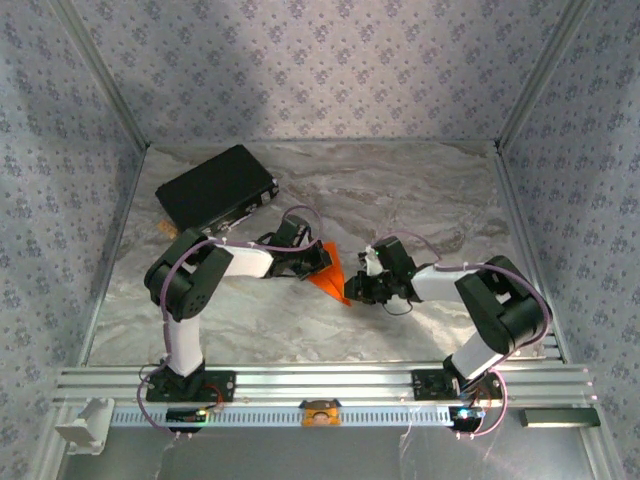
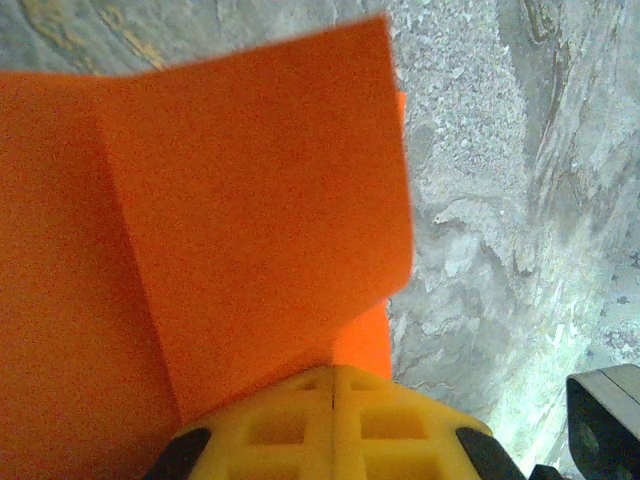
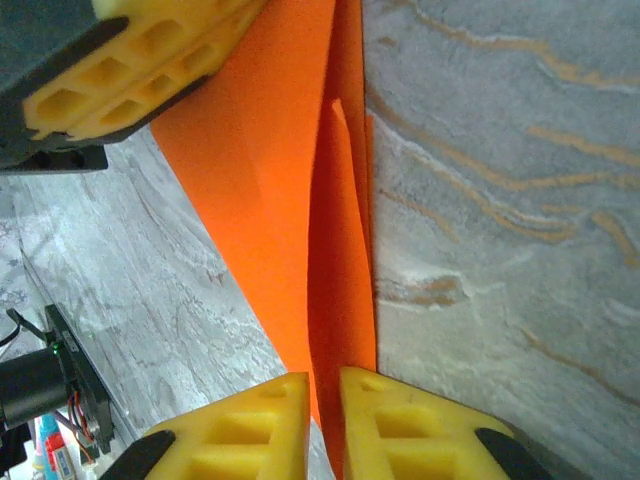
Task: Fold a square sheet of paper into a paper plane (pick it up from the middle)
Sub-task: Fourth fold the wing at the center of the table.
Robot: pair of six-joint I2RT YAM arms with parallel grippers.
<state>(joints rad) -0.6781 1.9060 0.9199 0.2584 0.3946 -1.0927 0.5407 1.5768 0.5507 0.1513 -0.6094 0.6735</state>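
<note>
Two arms meet near the middle of your table (image 1: 420, 190), so read across from the left. At the back left you have the black case (image 1: 215, 187), lying flat and well apart from the work.

Next comes your left gripper (image 1: 310, 262), reaching in toward the centre. Its yellow fingers (image 2: 300, 395) are clenched together with no gap between them. The orange paper (image 1: 328, 276) lies beneath their tips, not between them, so you are not grasping the paper on that side. From your left wrist camera, the paper fans away from the fingers as a broad flap with a straight crease down its left part. A second layer shows behind its right edge.

The paper sits between the two grippers, a little left of the table's centre. It is folded and narrows toward the right gripper (image 3: 323, 395). Whether it rests on the surface or hangs just above it, you cannot tell.

On the right, that gripper faces the left one across the paper. Its two yellow fingers stand slightly parted, and a raised fold of the paper runs into the narrow slot between them. You cannot tell from these views whether they press on the fold or merely straddle it.
</note>
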